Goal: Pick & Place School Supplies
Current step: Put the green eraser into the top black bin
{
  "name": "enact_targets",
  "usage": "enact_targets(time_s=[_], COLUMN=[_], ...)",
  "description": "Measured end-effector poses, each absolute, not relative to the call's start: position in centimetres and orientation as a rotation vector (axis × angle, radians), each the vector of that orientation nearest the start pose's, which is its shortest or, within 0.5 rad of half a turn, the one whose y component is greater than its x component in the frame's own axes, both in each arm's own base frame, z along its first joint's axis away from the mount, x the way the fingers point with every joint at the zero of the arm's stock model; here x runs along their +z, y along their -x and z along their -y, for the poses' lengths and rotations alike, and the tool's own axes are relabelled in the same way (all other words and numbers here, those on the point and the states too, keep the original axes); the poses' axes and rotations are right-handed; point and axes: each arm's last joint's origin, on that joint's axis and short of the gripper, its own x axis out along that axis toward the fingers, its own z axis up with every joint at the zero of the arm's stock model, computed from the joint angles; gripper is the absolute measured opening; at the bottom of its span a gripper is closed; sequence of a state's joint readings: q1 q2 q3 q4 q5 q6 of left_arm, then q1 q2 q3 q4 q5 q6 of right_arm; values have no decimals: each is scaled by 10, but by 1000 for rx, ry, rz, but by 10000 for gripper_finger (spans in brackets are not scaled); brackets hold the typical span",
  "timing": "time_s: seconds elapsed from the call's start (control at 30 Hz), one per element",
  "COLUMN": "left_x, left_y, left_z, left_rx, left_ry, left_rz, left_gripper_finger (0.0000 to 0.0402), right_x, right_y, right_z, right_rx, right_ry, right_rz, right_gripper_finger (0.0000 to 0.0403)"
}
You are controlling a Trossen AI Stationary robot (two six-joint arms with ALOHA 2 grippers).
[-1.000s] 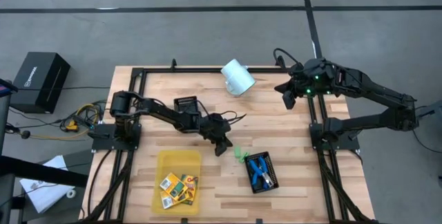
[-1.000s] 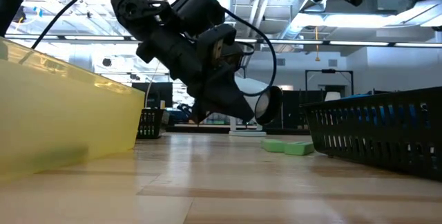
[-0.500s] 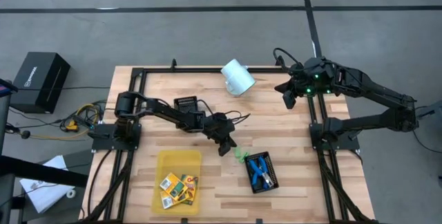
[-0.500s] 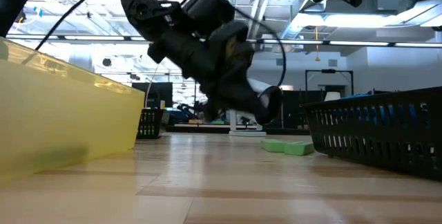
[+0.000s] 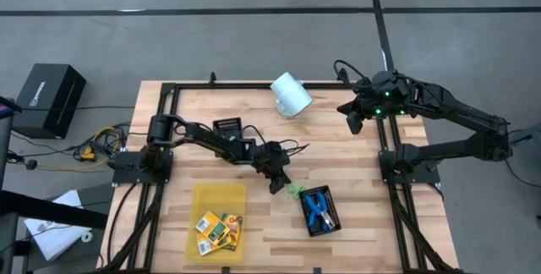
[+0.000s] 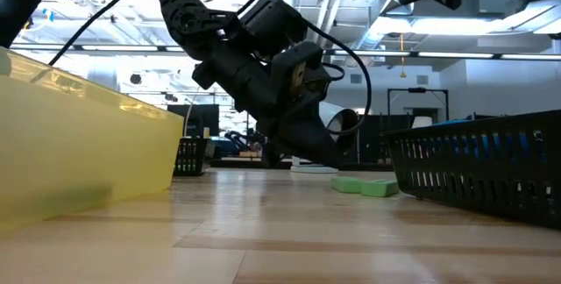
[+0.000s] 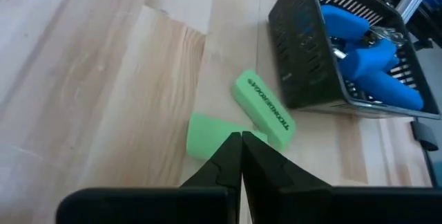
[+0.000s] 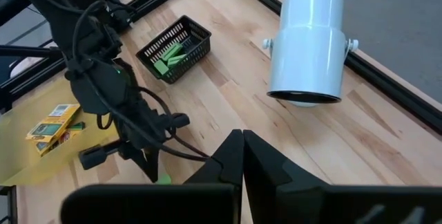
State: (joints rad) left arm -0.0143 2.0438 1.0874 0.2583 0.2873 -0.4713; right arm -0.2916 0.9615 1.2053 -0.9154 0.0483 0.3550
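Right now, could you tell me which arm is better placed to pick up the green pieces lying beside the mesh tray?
The left. The left gripper hangs shut right beside the green pieces, while the right gripper waits at the table's far right edge.

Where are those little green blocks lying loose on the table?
In the high view, the green blocks lie mid-table between the left gripper and the black mesh tray holding blue tools.

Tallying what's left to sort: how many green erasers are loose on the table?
2. Both green erasers lie touching each other on the wood beside the black basket holding the blue tools, just ahead of the left gripper. More sit in another basket.
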Motion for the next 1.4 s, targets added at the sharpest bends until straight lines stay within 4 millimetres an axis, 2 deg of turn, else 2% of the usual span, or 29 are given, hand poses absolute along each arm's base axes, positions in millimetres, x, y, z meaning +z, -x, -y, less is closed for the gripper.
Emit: enact_targets(time_s=[0.33, 0.8, 1.0, 1.4], left_x=[106, 111, 98, 92], left_y=[-399, -403, -404, -404], left_z=[14, 14, 14, 16], left_rx=[-99, -129, -131, -129], left_ry=[543, 548, 580, 592], left_rz=[-813, -754, -792, -816], left_gripper_finger=[3, 3, 3, 3], right_x=[377, 377, 377, 377], right_y=[-161, -161, -161, -161], right_z=[49, 49, 49, 49], right_rx=[-428, -414, -415, -413], right_ry=[-409, -406, -410, -414], right_rz=[-609, -609, -608, -609], right_gripper_finger=[0, 0, 0, 0])
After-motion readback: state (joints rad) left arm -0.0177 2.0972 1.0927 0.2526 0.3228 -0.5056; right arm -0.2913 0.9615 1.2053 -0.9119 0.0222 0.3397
